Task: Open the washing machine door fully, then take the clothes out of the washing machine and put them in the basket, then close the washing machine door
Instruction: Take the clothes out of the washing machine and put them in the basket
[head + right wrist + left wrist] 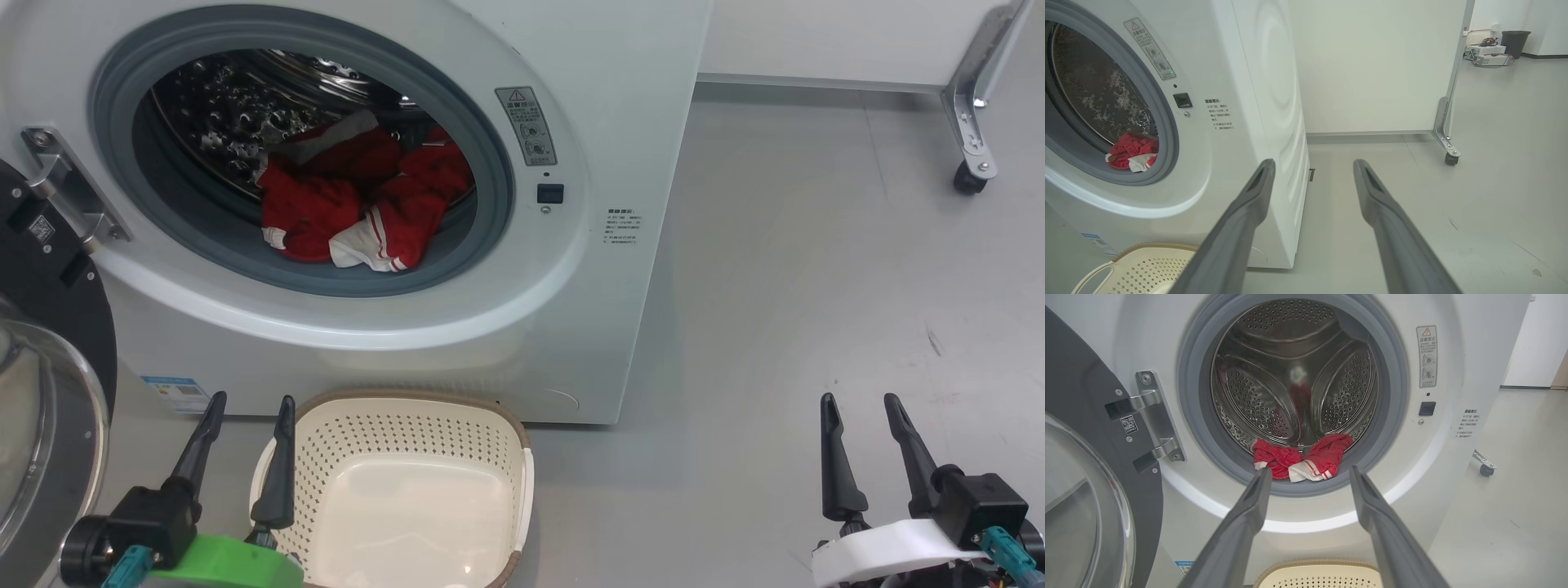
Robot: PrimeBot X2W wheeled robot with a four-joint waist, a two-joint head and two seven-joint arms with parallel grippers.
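The clothes [359, 204] lie in a red heap with white striped trim at the bottom front of the drum [1274, 388]. Their near edge drapes onto the grey gasket [490, 155] of the washer [629, 122], well apart from both grippers. The door [57, 302] hangs swung out to the left on its metal hinge [69, 184] (the round opening is fully exposed). On the floor [775, 286] just in front of the washer, below the opening, sits the basket [408, 398], its visible inside bare. Whether it touches the washer's base I cannot tell.

The left gripper [252, 398] hovers at the basket's left edge, its 2 fingers spread wide, holding nothing and pointing toward the opening. The right gripper [860, 398] hangs well to the right over bare grey floor, fingers equally wide apart and empty.

Right of the opening, the washer's front carries a warning label [526, 126] and a dark latch slot [549, 193]. A blue sticker [175, 394] marks its lower left corner. At the far right stands a white panel [816, 33] on a castor [970, 180].
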